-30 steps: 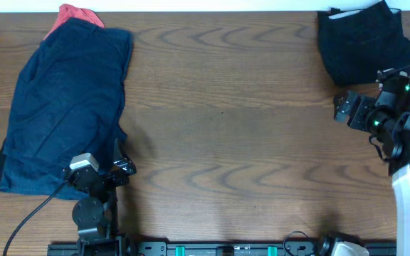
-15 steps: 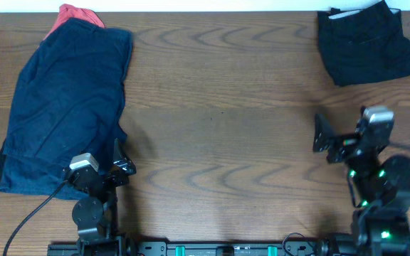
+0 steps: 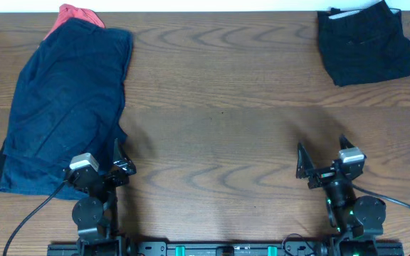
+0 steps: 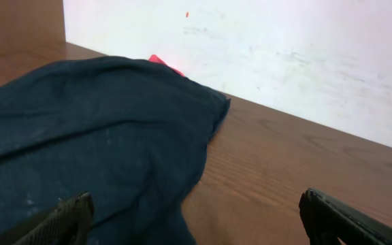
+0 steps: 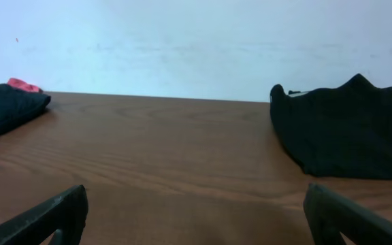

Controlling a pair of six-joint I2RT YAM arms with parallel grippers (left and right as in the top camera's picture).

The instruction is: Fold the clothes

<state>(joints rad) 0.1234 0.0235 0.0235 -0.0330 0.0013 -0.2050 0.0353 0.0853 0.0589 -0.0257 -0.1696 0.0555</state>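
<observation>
Left pincer (image 3: 122, 162) and right pincer (image 3: 321, 160) we see wide, empty, navy garment (image 3: 70, 107) rumpled over red garment (image 3: 77, 14), black shorts (image 3: 365, 46) a compact heap

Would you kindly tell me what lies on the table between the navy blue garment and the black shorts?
Nothing: the overhead view shows only bare wooden table between the navy blue garment and the black shorts.

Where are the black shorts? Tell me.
Overhead, the black shorts lie in the far right corner, beyond the open right hand, across from the navy garment.
</observation>
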